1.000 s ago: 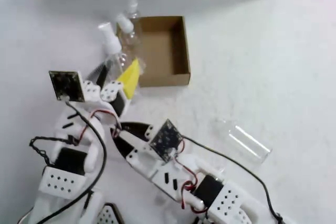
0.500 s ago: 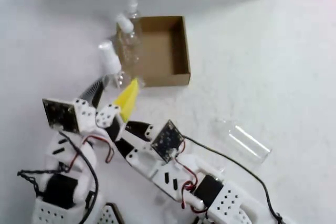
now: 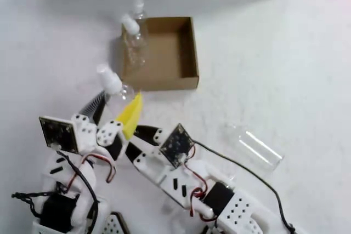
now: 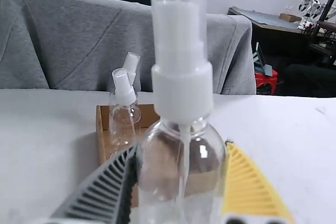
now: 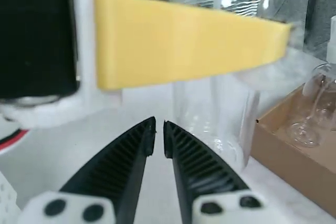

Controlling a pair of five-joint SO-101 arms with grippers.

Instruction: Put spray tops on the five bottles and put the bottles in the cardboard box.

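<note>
Nearest, the right fingers (image 5: 159, 132) are seen nearly closed on nothing, just behind the left fingers (image 4: 180, 150). These are clamped on a capped bottle (image 4: 181, 77), held upright near the cardboard box's (image 3: 184, 47) near left corner. An uncapped bottle (image 3: 255, 147) is laid toward the desk's (image 3: 285, 53) right edge. Two capped bottles (image 3: 134, 39) are stood along the box's left wall.

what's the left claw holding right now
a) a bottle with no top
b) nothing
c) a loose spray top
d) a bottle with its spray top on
d: the left claw is shut on a clear bottle that stands upright between its grey and yellow fingers, with a white spray top on its neck.
</note>
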